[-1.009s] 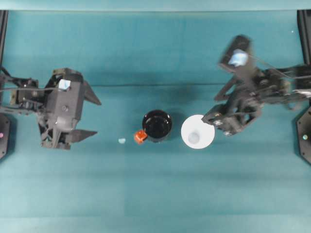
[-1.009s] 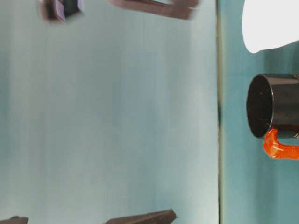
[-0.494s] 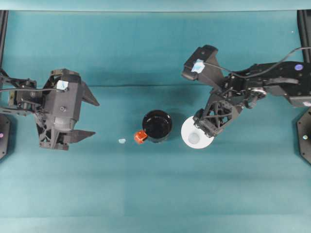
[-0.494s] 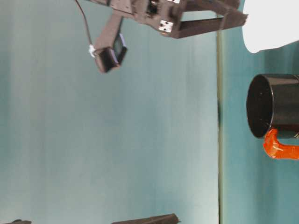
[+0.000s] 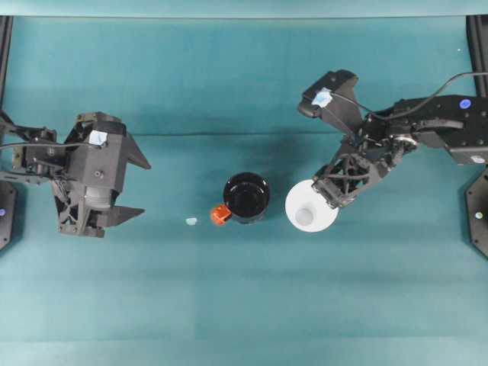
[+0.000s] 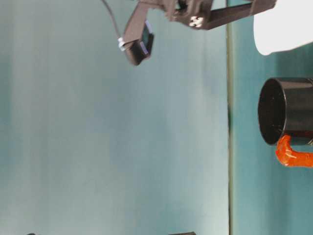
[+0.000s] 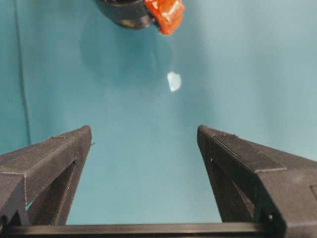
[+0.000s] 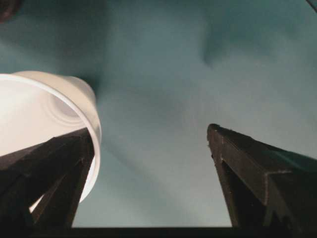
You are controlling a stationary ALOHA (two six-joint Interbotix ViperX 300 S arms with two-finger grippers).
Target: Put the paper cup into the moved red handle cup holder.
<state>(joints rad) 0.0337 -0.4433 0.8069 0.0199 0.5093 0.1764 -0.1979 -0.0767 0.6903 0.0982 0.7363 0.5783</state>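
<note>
The white paper cup [image 5: 311,216] stands upright on the teal table, just right of the black red handle cup holder [image 5: 246,197], whose red handle [image 5: 220,216] points left. My right gripper [image 5: 329,194] is open at the cup's upper-right rim. In the right wrist view one finger [image 8: 52,168] overlaps the cup [image 8: 47,111], and the gap of the gripper [image 8: 151,131] shows bare table. My left gripper [image 5: 143,187] hangs open, well left of the holder. In the left wrist view that gripper [image 7: 143,131] faces the red handle [image 7: 166,12]. The table-level view shows the cup [image 6: 288,24] beside the holder [image 6: 286,110].
A small pale scrap [image 5: 191,221] lies on the table left of the red handle and shows in the left wrist view as the scrap [image 7: 173,81]. Black frame posts [image 5: 6,46] stand at the table's side edges.
My right arm came down and turned at the cup's rim. The left arm drifted slightly left. Cup and holder stayed put.
</note>
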